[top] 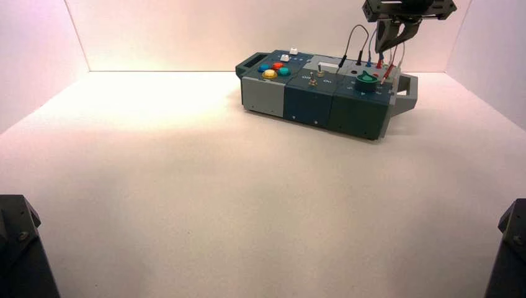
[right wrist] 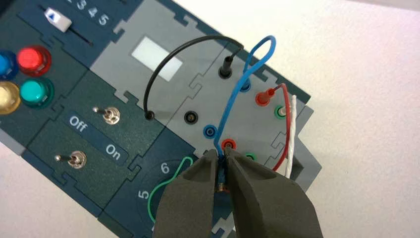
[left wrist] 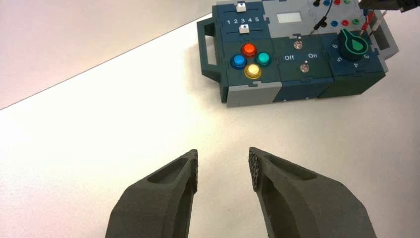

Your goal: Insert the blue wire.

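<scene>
In the high view, the right gripper [top: 380, 49] was over the right end of the box [top: 308, 116]. In the left wrist view, the left gripper [left wrist: 223, 154] was spread wide above the table [left wrist: 148, 134], with four buttons [left wrist: 249, 49], two sliders [left wrist: 244, 29], two switches [left wrist: 304, 68] and one knob [left wrist: 354, 46] beyond; in the right wrist view, among four wires, the right gripper pinched the blue wire [right wrist: 232, 101], its other end in a blue socket [right wrist: 245, 87].

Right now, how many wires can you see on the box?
4: black wire, arching beside the white display; blue wire, from its blue socket into the right gripper's jaws; red wire and white wire, near the right end. Others may be hidden.
</scene>
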Available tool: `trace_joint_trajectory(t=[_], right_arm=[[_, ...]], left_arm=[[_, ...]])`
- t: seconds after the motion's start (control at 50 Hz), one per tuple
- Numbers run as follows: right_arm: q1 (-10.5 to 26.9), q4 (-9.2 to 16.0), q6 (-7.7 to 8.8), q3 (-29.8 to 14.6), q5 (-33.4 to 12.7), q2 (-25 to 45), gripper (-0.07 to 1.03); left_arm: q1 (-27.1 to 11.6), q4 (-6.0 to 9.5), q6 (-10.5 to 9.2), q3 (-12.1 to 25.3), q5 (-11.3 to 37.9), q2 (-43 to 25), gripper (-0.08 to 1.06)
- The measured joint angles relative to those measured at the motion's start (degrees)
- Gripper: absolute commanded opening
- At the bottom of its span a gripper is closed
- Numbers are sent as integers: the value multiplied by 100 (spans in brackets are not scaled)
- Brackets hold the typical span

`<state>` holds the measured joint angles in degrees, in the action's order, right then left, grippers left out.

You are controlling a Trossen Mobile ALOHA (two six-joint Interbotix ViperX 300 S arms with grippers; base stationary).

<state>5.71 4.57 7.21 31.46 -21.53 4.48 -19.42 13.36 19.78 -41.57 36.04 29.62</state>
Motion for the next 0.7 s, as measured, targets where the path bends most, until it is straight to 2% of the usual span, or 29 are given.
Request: trace_joint_trajectory(t=[0.44, 0.7], right_arm=[[44, 79, -9, 343, 1099, 0, -2], [79, 88, -9, 422, 1336, 0, -2]], left_arm=[[9, 0, 0, -79, -158, 0, 55], [18, -9, 0, -132, -325, 0, 55]])
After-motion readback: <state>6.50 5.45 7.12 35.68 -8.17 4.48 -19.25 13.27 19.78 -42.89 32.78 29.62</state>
